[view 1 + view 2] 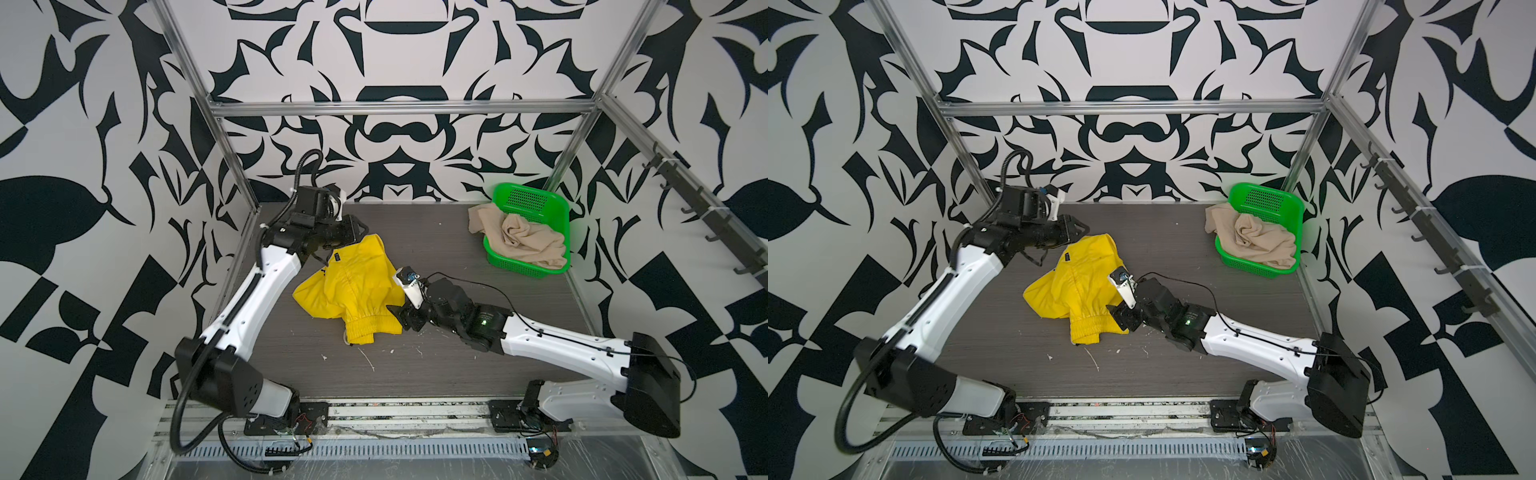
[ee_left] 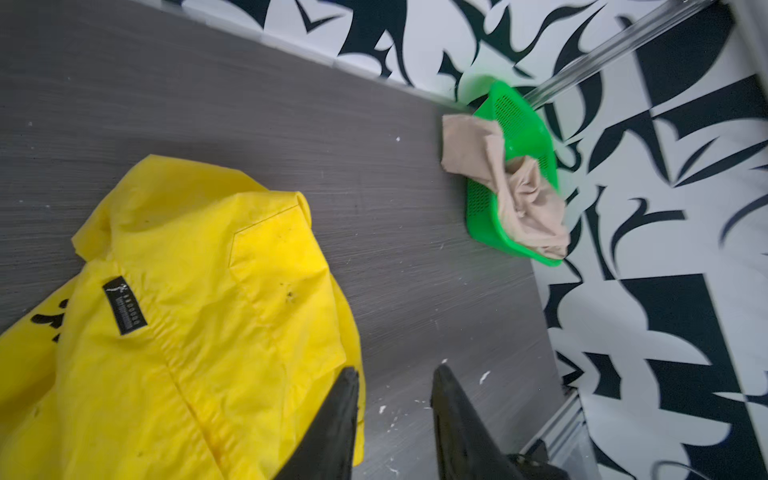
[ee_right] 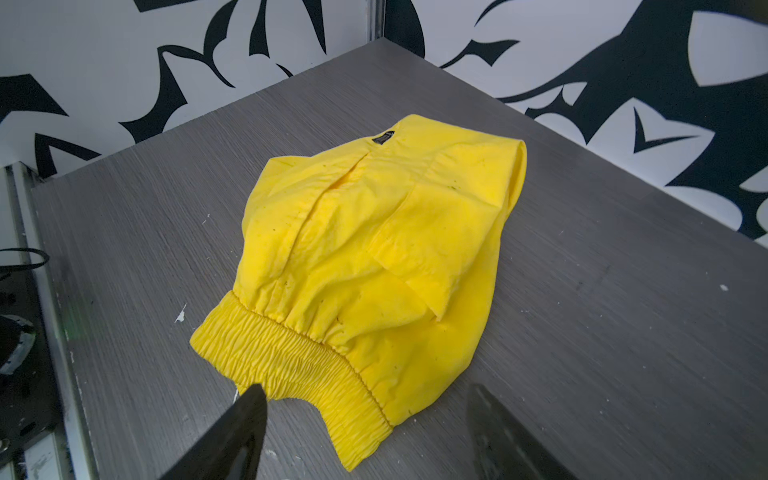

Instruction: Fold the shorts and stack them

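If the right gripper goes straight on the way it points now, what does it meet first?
Probably the yellow shorts: their gathered waistband lies directly ahead of the open right gripper. Its height above the table is unclear.

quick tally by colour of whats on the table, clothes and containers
yellow shorts: 1
beige shorts: 1
green basket: 1
total: 3
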You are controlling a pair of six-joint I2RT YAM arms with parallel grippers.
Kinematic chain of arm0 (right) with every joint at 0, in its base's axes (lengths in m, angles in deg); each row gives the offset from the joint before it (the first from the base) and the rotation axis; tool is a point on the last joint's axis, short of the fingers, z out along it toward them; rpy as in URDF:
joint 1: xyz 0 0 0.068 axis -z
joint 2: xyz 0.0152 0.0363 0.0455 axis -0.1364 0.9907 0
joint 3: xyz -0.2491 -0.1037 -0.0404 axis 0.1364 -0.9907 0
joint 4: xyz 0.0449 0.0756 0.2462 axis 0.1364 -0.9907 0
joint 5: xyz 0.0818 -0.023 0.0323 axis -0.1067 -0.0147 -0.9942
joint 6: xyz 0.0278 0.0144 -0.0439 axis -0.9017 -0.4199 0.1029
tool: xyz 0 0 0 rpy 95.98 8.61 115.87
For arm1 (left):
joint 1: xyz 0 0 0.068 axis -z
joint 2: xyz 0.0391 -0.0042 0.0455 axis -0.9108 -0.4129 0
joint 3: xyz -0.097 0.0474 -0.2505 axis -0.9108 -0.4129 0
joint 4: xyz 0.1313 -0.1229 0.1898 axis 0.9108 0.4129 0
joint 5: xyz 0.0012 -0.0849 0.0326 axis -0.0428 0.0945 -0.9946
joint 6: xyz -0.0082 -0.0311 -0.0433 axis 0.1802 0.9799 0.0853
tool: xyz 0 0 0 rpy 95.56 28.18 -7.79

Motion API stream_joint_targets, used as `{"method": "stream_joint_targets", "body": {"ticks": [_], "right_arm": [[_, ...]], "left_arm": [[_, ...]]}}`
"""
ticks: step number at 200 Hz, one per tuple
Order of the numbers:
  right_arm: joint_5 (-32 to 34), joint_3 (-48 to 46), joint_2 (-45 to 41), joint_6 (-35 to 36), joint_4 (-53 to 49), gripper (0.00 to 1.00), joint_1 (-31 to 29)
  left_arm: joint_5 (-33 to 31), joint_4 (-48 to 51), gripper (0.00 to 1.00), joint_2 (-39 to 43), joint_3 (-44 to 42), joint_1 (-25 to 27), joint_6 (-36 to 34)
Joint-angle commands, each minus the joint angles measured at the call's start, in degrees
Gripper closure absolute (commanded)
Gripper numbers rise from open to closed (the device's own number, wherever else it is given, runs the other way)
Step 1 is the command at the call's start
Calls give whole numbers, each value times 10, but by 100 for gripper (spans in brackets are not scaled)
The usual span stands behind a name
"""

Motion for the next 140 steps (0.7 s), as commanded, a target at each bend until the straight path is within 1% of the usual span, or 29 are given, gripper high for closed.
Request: {"method": "stream_joint_targets", "body": {"ticks": [1, 17, 32, 38, 47, 53, 68, 88, 100, 110, 140], "right_arm": [[45, 27, 24, -29, -44, 21, -30], [99, 58, 67, -12, -69, 18, -68], [107, 98, 115, -16, -83, 14, -97], [107, 114, 133, -21, -82, 11, -107], [109, 136, 156, -32, -79, 4, -121], [118, 150, 174, -40, -77, 3, -129], [149, 182, 211, -57, -81, 2, -144], [174, 221, 260, -75, -91, 0, -144], [192, 254, 296, -86, -116, 0, -144], [220, 281, 325, -96, -141, 1, -145], [269, 324, 388, -87, -146, 2, -142]], "left_arm": [[5, 13, 56, -7, -6, 2, -24], [-22, 9, 50, -2, -28, 1, -20], [-41, 1, 44, 8, -52, -4, -11], [-42, -4, 43, 12, -61, -9, -5], [-41, -9, 42, 17, -72, -20, 2], [-43, -11, 42, 20, -78, -26, 5], [-46, -17, 42, 31, -93, -37, 9], [-45, -28, 41, 46, -113, -46, 15], [-44, -30, 41, 53, -121, -49, 18], [-42, -34, 41, 60, -129, -48, 21], [-52, -47, 41, 85, -159, -50, 31]]}}
